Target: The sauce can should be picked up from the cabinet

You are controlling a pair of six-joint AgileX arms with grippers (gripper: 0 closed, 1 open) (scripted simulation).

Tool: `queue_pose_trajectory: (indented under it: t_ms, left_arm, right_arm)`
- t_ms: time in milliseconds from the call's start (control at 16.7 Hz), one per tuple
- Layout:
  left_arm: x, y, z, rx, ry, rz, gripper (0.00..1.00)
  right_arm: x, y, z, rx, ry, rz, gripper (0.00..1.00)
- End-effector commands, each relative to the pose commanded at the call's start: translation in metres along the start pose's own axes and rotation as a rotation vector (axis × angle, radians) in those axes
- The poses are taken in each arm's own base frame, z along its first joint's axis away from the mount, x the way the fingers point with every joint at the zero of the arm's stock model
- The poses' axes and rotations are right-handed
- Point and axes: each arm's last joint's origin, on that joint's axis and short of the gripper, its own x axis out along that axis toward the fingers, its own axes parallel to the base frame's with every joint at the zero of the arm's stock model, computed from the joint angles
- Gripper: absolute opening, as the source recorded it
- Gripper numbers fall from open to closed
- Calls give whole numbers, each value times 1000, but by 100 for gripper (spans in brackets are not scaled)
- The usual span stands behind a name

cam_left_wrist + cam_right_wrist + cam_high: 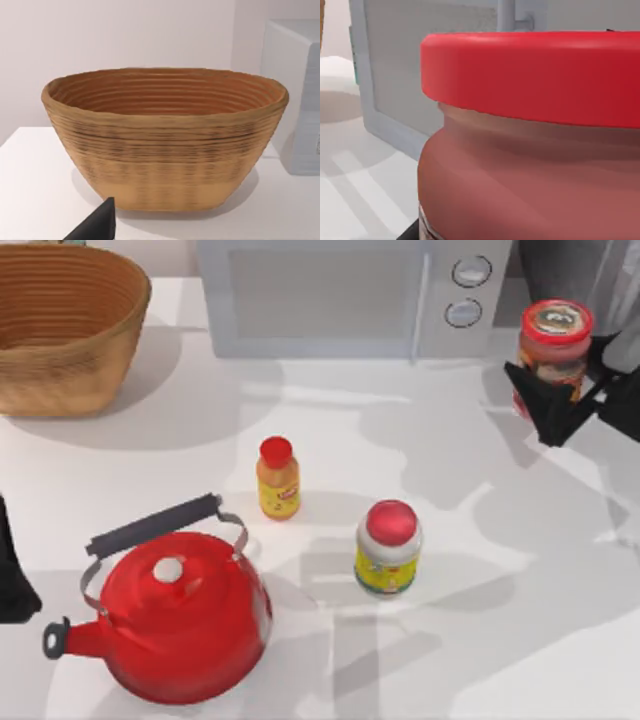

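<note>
**Right gripper holds the sauce can at the upper right of the table**

In the top view, the right gripper [556,400] sits in the upper right of the frame, its 2 dark fingers pinching the sauce can [553,348] from either side. The can stands upright, its red-rimmed top facing the camera, just to the right of the white microwave [350,295]. The cabinet [575,270] shows as a dark grey surface in the top right corner, behind the can. In the right wrist view, the can's red rim and reddish body [535,150] sit very close to the lens, with the microwave's door behind.

The left gripper [15,575] is parked at the left edge, lower half of the frame; I cannot tell how its fingers stand. Its wrist view faces the woven basket [165,140].
</note>
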Motion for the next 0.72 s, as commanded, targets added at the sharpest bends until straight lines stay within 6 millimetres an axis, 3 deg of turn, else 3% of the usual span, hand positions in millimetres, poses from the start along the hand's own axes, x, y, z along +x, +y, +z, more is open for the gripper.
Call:
queue_pose_trajectory:
  t_ms: [240, 720]
  left_arm:
    - [0, 0, 0, 0, 0, 0, 100]
    - [0, 0, 0, 0, 0, 0, 100]
  right_arm:
    - [0, 0, 0, 0, 0, 0, 0]
    - [0, 0, 0, 0, 0, 0, 60]
